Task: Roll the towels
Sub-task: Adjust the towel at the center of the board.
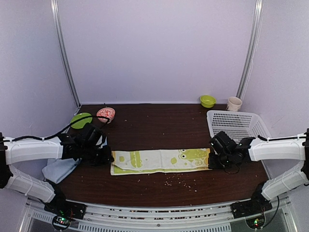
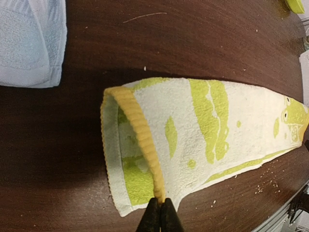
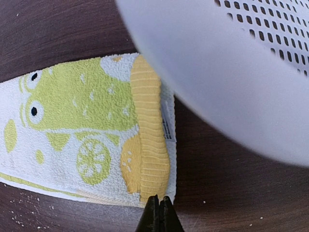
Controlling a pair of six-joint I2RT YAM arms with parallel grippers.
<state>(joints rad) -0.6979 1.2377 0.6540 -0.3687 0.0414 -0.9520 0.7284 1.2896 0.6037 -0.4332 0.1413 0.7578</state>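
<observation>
Left gripper (image 2: pixel 159 215) and right gripper (image 3: pixel 159 213), both clenched, only the left pinching a yellow-hemmed end of the lime-green towel (image 1: pixel 161 160) lying flat across the near table (image 1: pixel 159 130). Pale blue towel (image 1: pixel 59 170) at left edge; basket (image 1: pixel 236 123) far right.

On my feed I log: one plain pale lilac back wall (image 1: pixel 154 48) with matching left wall (image 1: pixel 24 63) and right wall (image 1: pixel 285 58), softly and evenly lit; two metal corner posts (image 1: pixel 65 53); one dark brown wood-grain table (image 1: pixel 159 123), pale crumbs (image 1: pixel 181 181) scattered near its front; one slotted aluminium rail (image 1: pixel 159 212) along the near edge.
</observation>
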